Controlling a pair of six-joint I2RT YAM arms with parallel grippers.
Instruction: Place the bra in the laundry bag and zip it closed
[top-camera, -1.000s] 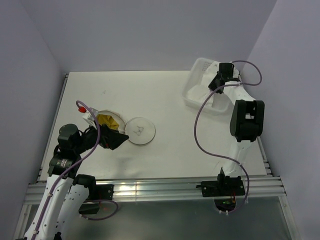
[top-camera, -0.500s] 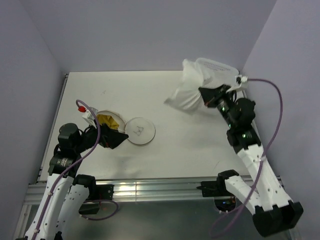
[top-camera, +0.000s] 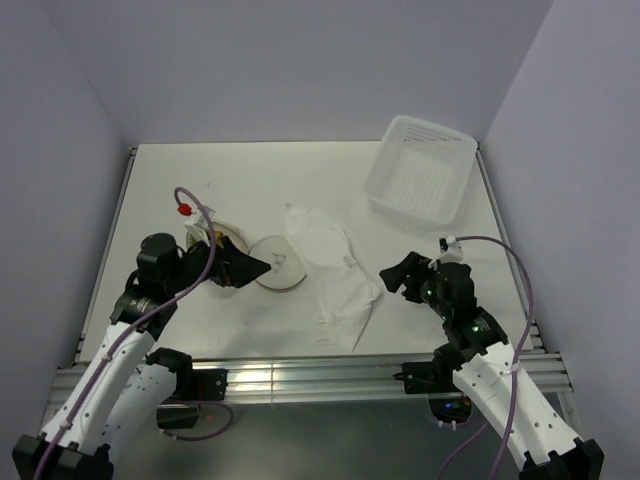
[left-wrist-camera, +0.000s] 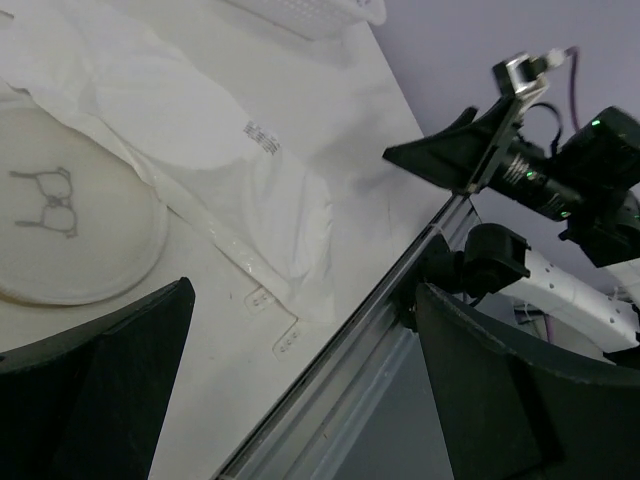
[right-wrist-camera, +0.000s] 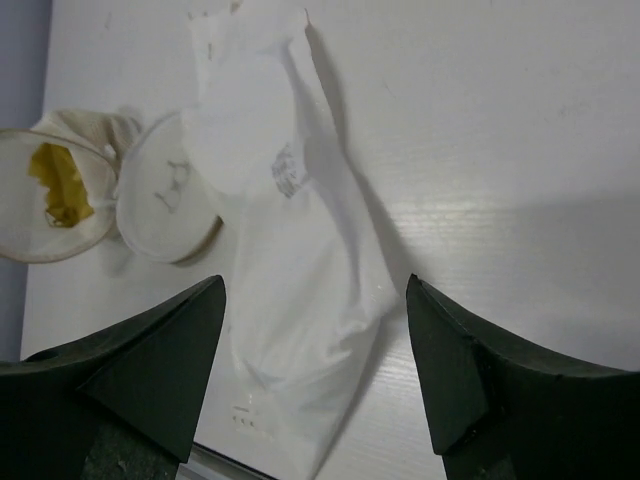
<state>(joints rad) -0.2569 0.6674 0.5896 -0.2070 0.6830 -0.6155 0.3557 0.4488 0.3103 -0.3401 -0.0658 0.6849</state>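
The white bra (top-camera: 335, 270) lies spread flat on the table, in front of centre; its band with the hook tabs (left-wrist-camera: 262, 298) points at the near edge. To its left sits the laundry bag (top-camera: 284, 262), its round mesh face (left-wrist-camera: 60, 220) showing the spectacles-like mark. Its open part (right-wrist-camera: 55, 190) shows something yellow inside. My left gripper (top-camera: 255, 268) is open beside the bag's round face, holding nothing. To the right of the bra, my right gripper (top-camera: 393, 281) is open, its fingers (right-wrist-camera: 130, 370) wide above the bra's near end (right-wrist-camera: 300, 260).
A white rectangular plastic tray (top-camera: 420, 170) stands at the back right corner. The table's near metal rail (left-wrist-camera: 380, 300) runs just beyond the bra's band. Purple walls close in on three sides.
My right arm carried the bra from the tray to mid-table and opened, leaving it flat next to the bag. The tray sits flat as before. My left arm shifted slightly right.
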